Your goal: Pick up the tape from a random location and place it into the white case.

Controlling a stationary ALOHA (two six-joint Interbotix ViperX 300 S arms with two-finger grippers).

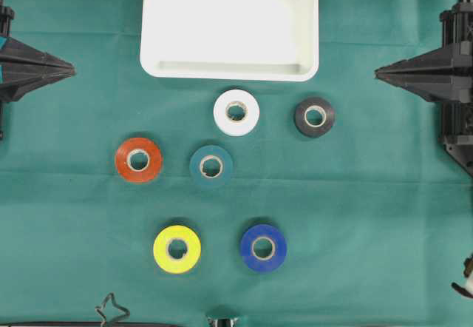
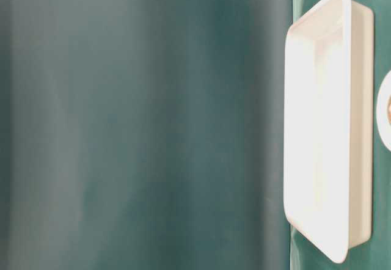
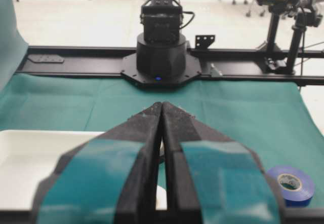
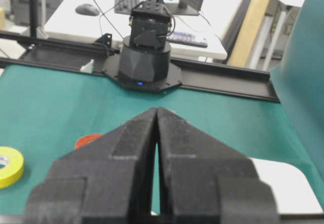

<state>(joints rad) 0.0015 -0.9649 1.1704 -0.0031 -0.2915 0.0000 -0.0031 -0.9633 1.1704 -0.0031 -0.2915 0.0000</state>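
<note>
Several tape rolls lie flat on the green cloth: white [image 1: 236, 112], black [image 1: 314, 116], orange [image 1: 138, 160], teal [image 1: 211, 166], yellow [image 1: 177, 249] and blue [image 1: 263, 248]. The white case [image 1: 230, 66] sits at the top centre, with nothing in it. My left gripper [image 1: 72, 68] rests at the left edge, shut and holding nothing, well away from the rolls. My right gripper [image 1: 378, 73] rests at the right edge, also shut with nothing in it. In the left wrist view the blue roll [image 3: 290, 184] and the case [image 3: 20, 163] show beside the shut gripper [image 3: 162, 104]. The right wrist view shows the yellow roll [image 4: 8, 165].
The table-level view shows the white case's rim [image 2: 342, 129] against green cloth. The opposite arm's black base [image 3: 161, 57] stands beyond the cloth in each wrist view. A small bent wire clip [image 1: 111, 311] lies at the bottom edge.
</note>
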